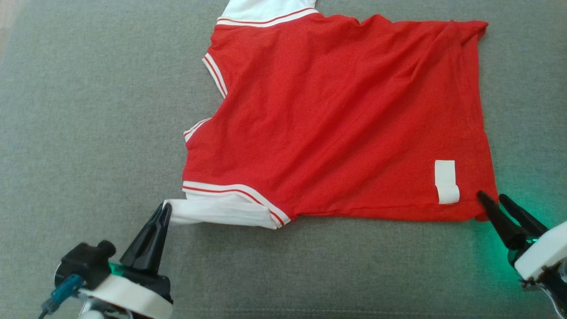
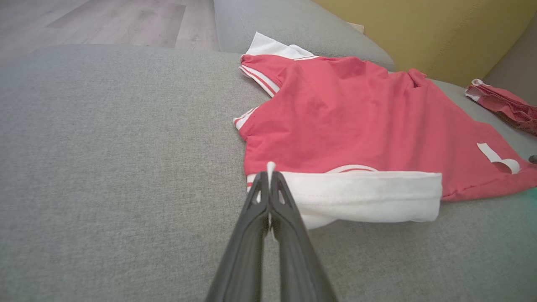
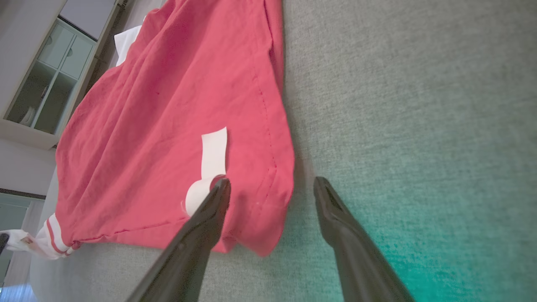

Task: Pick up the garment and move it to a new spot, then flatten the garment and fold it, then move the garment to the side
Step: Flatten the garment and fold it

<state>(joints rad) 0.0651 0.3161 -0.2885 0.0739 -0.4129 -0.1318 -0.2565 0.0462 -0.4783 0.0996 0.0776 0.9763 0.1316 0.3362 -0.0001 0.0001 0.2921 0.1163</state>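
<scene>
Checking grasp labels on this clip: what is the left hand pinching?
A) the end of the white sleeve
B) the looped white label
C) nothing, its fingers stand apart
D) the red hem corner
A: in the left wrist view the left hand has its two fingers pressed together on the tip of the white sleeve of the red garment, which lies spread on the grey cushion.

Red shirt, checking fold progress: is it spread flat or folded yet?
Spread, not folded: the red shirt lies open on the grey cushion, sleeves out, body wrinkled.
</scene>
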